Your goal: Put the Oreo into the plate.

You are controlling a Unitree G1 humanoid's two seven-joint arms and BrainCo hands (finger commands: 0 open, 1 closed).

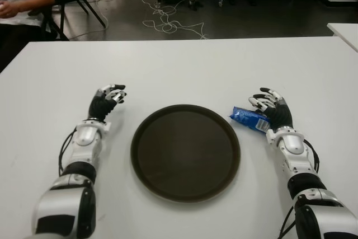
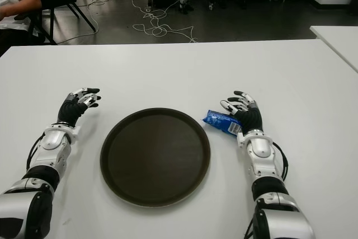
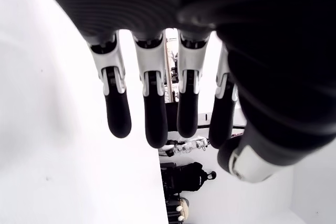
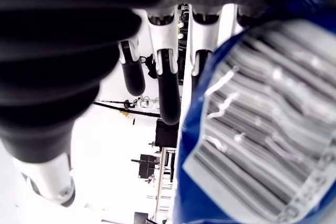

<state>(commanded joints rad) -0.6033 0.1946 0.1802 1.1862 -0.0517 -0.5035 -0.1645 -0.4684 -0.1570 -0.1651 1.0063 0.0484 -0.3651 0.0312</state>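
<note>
Oreo (image 1: 250, 118): just right of plate (image 1: 185, 188), not in it; right hand (image 1: 272, 110) against it, grasp unclear. Left hand (image 1: 106, 102): left of plate, relaxed, empty. Transfer pending.

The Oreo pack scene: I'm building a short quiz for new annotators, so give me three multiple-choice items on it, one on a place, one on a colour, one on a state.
1. Where does the Oreo pack lie?
A. inside the plate
B. on the table just off the plate's right edge, at the right hand
C. beside the left hand

2. What colour is the pack's wrapper?
A. blue
B. red
C. yellow

3. What state is the plate in?
A. holding the pack
B. flipped upside down
C. empty

Answers:
1 B, the pack shows between the plate's rim and the right hand.
2 A, the wrapper is blue in both eye views and the right wrist view.
3 C, nothing lies on its dark surface. The left hand shows left of the plate, fingers holding nothing.
</note>
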